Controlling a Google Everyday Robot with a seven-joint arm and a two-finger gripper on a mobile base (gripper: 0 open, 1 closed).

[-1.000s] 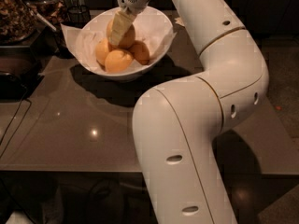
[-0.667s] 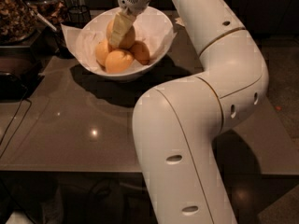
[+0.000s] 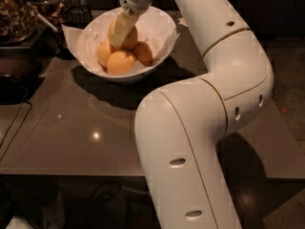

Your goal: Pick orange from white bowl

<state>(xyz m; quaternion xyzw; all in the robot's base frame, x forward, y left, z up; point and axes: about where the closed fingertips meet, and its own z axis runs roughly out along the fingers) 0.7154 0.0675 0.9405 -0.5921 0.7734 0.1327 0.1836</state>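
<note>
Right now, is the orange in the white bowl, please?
In: the orange sits among smaller fruits inside the white bowl, with the gripper on it.

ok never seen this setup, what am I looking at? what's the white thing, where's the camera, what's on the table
The big white jointed thing is a robot arm. It sits on a mobile base that is out of view here. There is only one camera, looking down past the arm at the table; where it is mounted is not on record. On the dark glossy table stands a white bowl lined with white paper. In the bowl lie four round fruits: a large pale orange at the back and three smaller fruits of a deeper colour in front. The arm ends in a claw, which reaches down into the bowl and lies against the large orange. This view does not show whether it has closed on the fruit.
</note>
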